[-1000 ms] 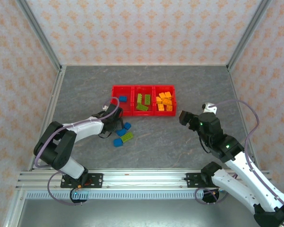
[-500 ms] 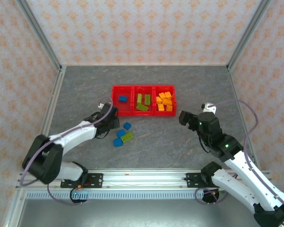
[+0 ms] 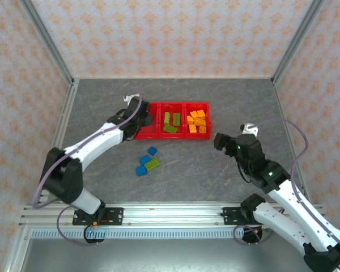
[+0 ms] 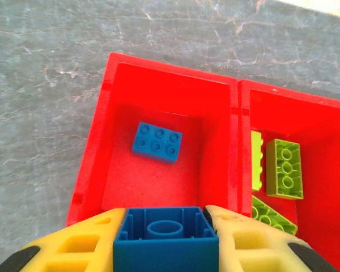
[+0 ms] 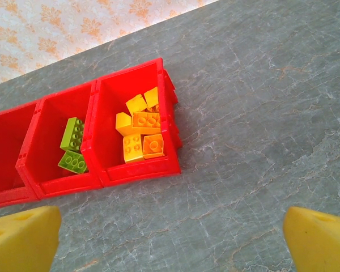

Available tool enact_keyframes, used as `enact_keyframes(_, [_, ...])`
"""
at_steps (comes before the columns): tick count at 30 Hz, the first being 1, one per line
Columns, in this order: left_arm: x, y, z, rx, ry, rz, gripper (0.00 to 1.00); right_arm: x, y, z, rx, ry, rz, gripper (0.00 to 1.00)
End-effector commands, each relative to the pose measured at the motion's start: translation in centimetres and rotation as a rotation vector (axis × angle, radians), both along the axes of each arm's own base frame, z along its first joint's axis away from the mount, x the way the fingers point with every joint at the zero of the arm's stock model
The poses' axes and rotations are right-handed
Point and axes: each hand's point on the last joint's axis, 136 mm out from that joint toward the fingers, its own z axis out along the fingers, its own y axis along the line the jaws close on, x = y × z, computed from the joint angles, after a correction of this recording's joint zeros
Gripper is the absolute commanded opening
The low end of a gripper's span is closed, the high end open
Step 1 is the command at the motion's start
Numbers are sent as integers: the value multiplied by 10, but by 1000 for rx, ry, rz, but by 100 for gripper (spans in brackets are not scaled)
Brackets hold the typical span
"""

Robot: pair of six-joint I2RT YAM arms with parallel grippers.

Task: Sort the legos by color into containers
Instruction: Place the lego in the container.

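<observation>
The left pincer (image 4: 166,222) clamps a blue brick (image 4: 165,246) above the near wall of the left bin (image 4: 164,63). It should carry the brick farther in before letting go, so it lands by the lone blue brick (image 4: 156,141) lying there; the right pincer (image 5: 170,241) hangs wide open and empty. There are three red bins (image 3: 171,136), about six orange bricks (image 5: 139,133) in the right one, three green bricks (image 4: 283,168) in the middle, and three loose blue bricks (image 3: 152,151) plus one loose green brick (image 3: 153,164) on the table (image 3: 215,170).

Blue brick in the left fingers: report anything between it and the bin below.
Nothing visible does. The blue brick hangs over the near edge of the leftmost bin, whose floor holds one other blue brick, lying farther in.
</observation>
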Motion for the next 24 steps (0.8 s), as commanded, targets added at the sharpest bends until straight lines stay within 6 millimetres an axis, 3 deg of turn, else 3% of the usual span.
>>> enact_keyframes(1, [10, 1, -19, 46, 63, 5, 32, 0, -5, 0, -9, -8, -20, 100])
enact_keyframes(6, [24, -5, -35, 53, 95, 17, 33, 0, -4, 1, -7, -10, -18, 100])
enact_keyframes(12, [24, -5, -47, 60, 114, 11, 40, 0, -4, 0, -7, -10, -16, 100])
enact_keyframes(21, [12, -1, -24, 36, 34, -17, 61, 0, -3, 0, -8, -7, -10, 100])
enact_keyframes(24, [3, -2, -13, 41, 12, -40, 75, 0, -3, 0, -7, -8, -10, 100])
